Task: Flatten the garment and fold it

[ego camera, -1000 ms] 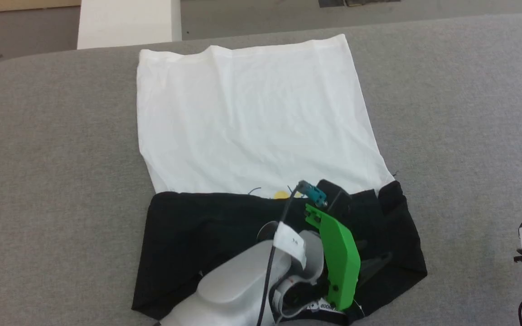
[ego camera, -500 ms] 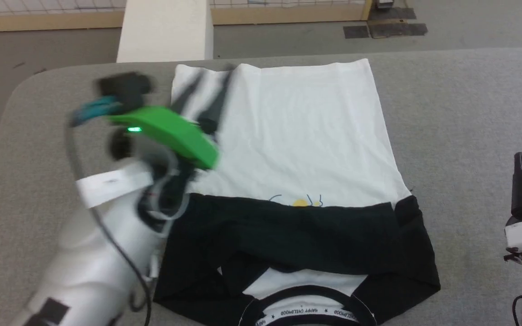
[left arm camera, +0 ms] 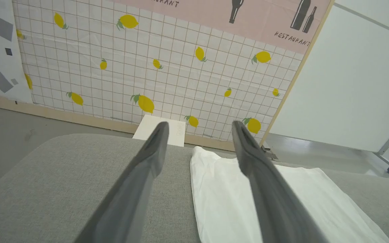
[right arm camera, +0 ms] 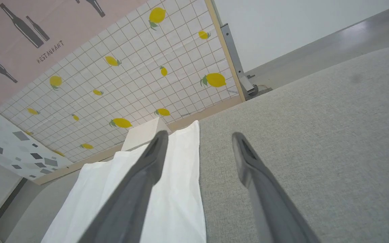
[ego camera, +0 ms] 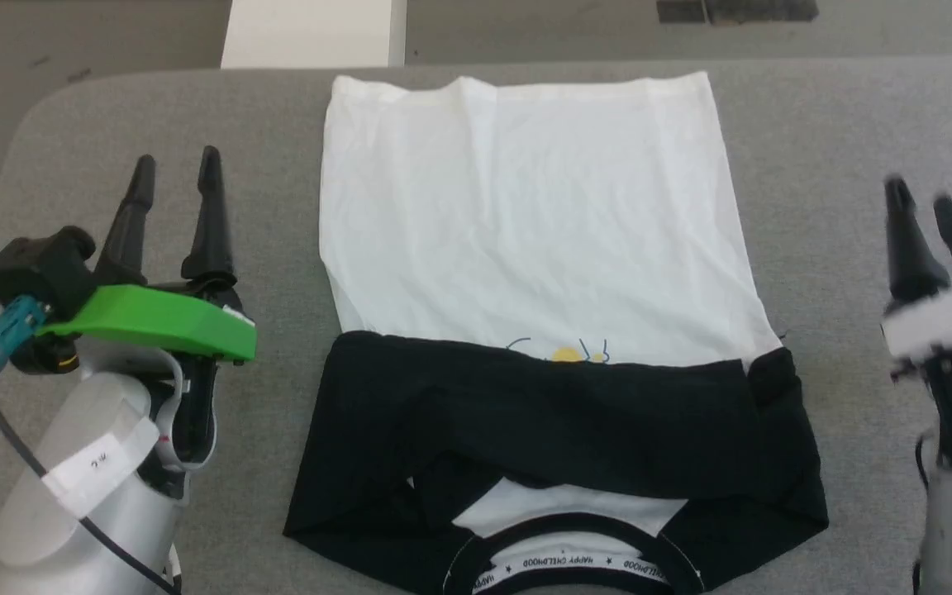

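Observation:
The garment (ego camera: 525, 223) lies flat in the middle of the grey table (ego camera: 815, 149), white body toward the far edge. Its black sleeves (ego camera: 559, 421) are folded inward across the chest, just below a small yellow print (ego camera: 567, 354). The lettered collar (ego camera: 571, 566) is at the near edge. My left gripper (ego camera: 176, 169) stands open to the left of the shirt, above the table, holding nothing. To the right of the shirt my right gripper (ego camera: 916, 194) is open and empty too. The white hem shows in the left wrist view (left arm camera: 275, 199) and the right wrist view (right arm camera: 167, 199).
A white block (ego camera: 311, 33) stands on the floor beyond the table's far edge. A lemon-patterned grid wall (left arm camera: 147, 67) and a white panel (left arm camera: 360, 74) rise behind. Bare grey table surface lies on both sides of the shirt.
My left arm has lifted off the black sleeve area and swung out to the left of the shirt, its jaws opening. The head camera shifted, and the right gripper now shows higher in the view.

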`<state>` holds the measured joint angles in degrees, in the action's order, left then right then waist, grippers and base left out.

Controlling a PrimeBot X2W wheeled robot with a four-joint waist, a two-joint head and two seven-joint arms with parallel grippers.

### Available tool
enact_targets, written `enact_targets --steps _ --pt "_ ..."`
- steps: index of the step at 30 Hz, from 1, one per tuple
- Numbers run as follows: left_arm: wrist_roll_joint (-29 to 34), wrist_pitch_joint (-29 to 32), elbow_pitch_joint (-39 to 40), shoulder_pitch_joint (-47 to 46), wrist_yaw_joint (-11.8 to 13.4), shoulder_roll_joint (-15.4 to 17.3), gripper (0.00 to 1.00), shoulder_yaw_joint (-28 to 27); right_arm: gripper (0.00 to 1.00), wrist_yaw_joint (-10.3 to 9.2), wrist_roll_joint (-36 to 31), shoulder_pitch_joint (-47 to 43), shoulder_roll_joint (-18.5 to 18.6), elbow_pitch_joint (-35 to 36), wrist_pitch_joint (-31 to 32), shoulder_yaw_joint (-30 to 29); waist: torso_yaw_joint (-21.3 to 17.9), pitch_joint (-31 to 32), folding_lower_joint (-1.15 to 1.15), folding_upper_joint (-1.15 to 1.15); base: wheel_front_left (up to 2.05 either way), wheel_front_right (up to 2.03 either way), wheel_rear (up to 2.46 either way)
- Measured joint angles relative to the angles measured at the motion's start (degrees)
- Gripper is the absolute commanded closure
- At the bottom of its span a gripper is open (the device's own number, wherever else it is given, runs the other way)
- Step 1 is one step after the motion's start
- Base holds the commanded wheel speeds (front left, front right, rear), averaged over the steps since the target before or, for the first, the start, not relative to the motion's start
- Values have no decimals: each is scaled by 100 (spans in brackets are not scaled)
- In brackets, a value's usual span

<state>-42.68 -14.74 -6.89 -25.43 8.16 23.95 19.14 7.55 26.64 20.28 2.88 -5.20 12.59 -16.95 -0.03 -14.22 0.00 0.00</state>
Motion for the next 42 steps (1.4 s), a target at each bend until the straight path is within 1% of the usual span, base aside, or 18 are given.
enact_targets --steps 4,6,10,13,16,20,24,29,32,36,37,38,39,42 --pt "323 -5 434 212 -15 -175 0 -394 0 0 -639 897 8 -171 654 212 30 -292 0 0 0 0 0" --pt "480 -5 623 223 -58 -257 0 -528 0 1 -991 1475 30 -330 1088 271 59 -478 0 0 0 0 0" --pt "605 -4 867 198 -162 -404 0 -624 0 1 -1502 2596 197 -737 1850 275 144 -849 0 0 0 0 0" --pt "678 -4 1009 127 -224 -537 0 -701 0 1 -2002 3478 394 -1148 2463 224 248 -1180 0 0 0 0 0" --pt "801 -5 1135 26 -315 -617 0 -748 0 1 -2516 4090 578 -1485 3155 232 365 -1493 1 0 0 0 0" --pt "881 -5 1325 -29 -388 -732 0 -880 0 1 -3051 4615 815 -1760 3865 523 542 -1907 1 0 0 0 0" --pt "956 -5 1497 -48 -465 -854 0 -981 0 1 -3281 4993 875 -2014 4404 708 712 -2266 1 0 0 0 0" --pt "1107 -5 1568 -51 -565 -994 0 -1026 0 1 -3452 5126 993 -2106 4768 946 911 -2681 1 0 0 0 0" --pt "1181 -5 1550 -51 -617 -1047 0 -1060 0 0 -3451 5198 1053 -2087 4869 1035 1002 -2864 1 0 0 0 0" --pt "1215 -5 1488 -51 -675 -1110 0 -1105 0 0 -3340 5359 1146 -2024 5157 1159 1075 -3028 1 0 0 0 0" --pt "1234 -5 1467 -50 -695 -1112 0 -1115 19 -1 -3300 5372 1160 -2002 5258 1171 1080 -3051 1 0 0 0 0" --pt "1244 -5 1447 -51 -711 -1112 0 -1111 71 -1 -3268 5384 1169 -1967 5319 1178 1074 -3059 1 0 0 0 0" --pt "1244 -5 1422 -52 -717 -1110 0 -1104 100 -1 -3222 5391 1176 -1927 5371 1183 1060 -3062 1 0 0 0 0" --pt "1245 131 1372 -170 -817 -1055 0 -1038 100 1 -3105 5380 1191 -1849 5521 1258 1009 -3046 1 0 0 0 0"
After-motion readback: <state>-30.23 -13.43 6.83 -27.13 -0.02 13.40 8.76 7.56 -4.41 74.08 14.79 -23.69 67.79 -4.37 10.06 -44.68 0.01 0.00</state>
